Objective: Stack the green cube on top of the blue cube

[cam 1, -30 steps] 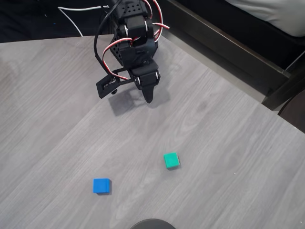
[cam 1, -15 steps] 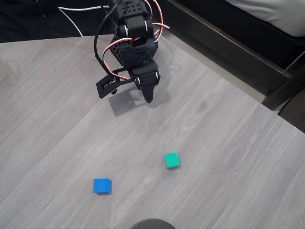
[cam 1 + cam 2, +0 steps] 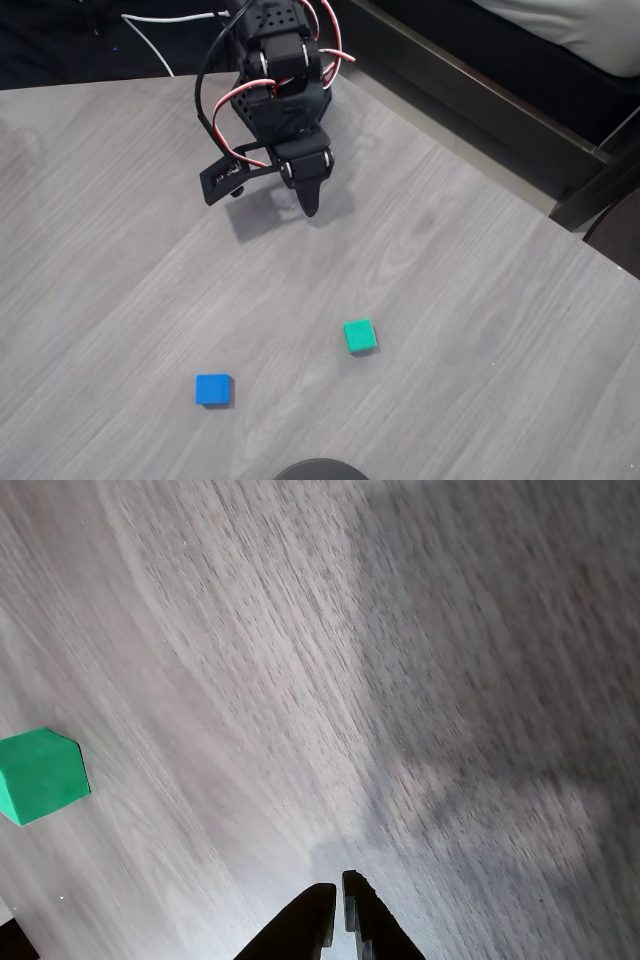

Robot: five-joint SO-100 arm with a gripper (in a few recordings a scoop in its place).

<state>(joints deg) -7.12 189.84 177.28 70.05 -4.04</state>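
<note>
The black arm hangs over the far part of the grey wood counter (image 3: 470, 330) in the overhead view. Its fingers (image 3: 309, 203) point down toward the counter. In the wrist view the fingers (image 3: 337, 905) are pressed almost together, with just a thin gap between the tips. They hold nothing. Red, white and black wires loop around the top of the arm.

The green cube (image 3: 359, 335) sits on the counter well apart from the fingers, lower in the overhead view and a little to the right of them. In the wrist view the green cube (image 3: 40, 775) is at the left edge, far from the fingertips, with bare wood between them.

The blue cube (image 3: 213, 389) sits on the counter too. In the overhead view it is even further from the fingers than the green one, lower down and to the left of them. The two cubes are apart and do not touch. Each one rests flat on the wood by itself.
</note>
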